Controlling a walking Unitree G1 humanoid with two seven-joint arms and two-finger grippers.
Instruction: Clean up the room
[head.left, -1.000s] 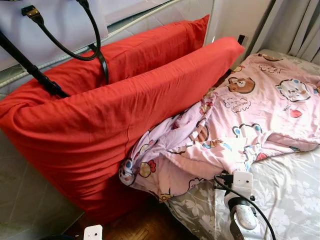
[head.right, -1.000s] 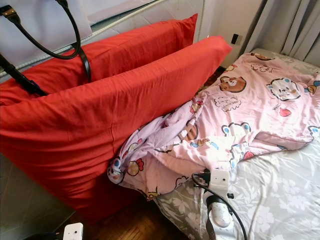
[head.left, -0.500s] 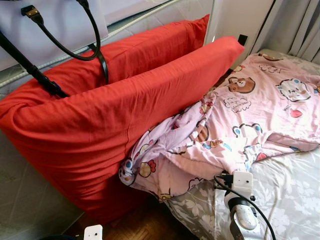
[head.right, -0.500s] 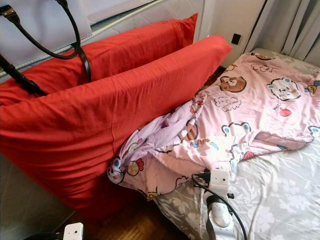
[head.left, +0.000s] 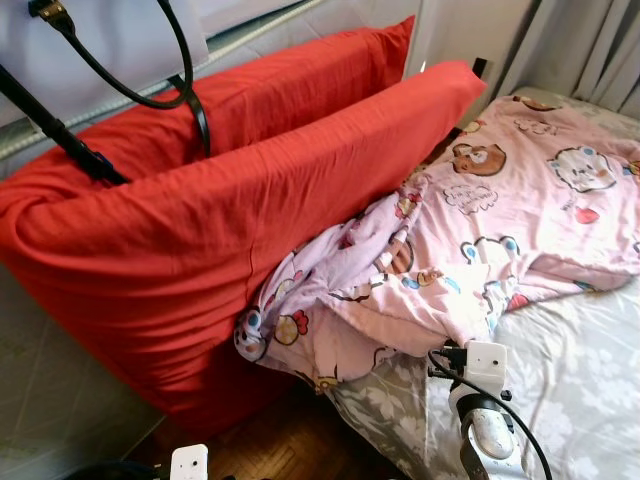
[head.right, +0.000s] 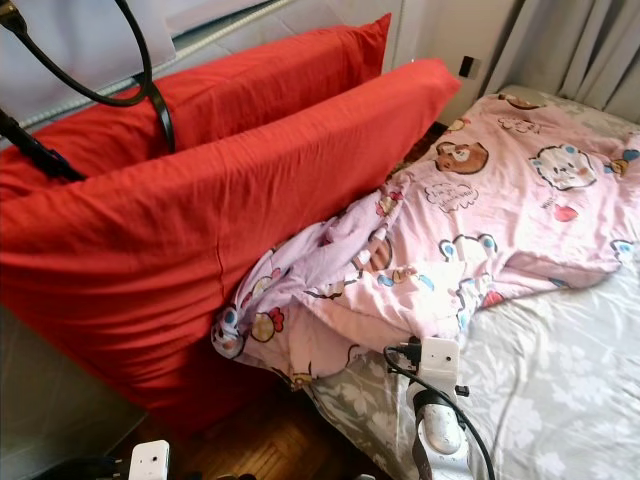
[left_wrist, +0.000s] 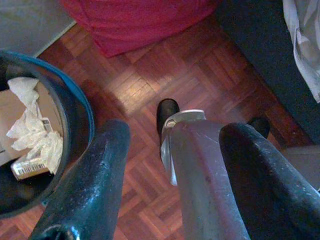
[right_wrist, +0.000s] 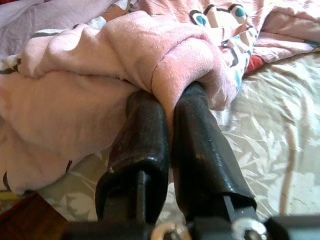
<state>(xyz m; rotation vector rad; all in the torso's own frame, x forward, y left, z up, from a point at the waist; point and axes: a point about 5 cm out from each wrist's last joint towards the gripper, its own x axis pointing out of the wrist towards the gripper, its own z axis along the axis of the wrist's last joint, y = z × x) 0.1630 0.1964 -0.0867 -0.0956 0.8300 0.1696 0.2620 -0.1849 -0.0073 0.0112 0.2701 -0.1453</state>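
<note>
A pink cartoon-print blanket (head.left: 500, 220) lies rumpled across the bed, and one corner hangs off the edge against the red mattress. My right gripper (right_wrist: 170, 97) is shut on a folded edge of the blanket (right_wrist: 165, 55), just above the grey floral sheet (right_wrist: 260, 145). Its wrist (head.left: 487, 400) shows low over the bed's near edge. My left gripper (left_wrist: 175, 131) hangs open over the wooden floor (left_wrist: 135, 90) with nothing between its fingers.
One big folded red mattress leans against the wall left of the bed, with a white bag with black handles (head.left: 150, 60) behind it. A blue-rimmed bin (left_wrist: 82, 107) holding crumpled paper (left_wrist: 30, 130) stands beside the left gripper. Curtains (head.left: 590, 40) hang at the far right.
The whole picture has slid slightly upward, so the camera moved. My right wrist has shifted back relative to the blanket and the mattress.
</note>
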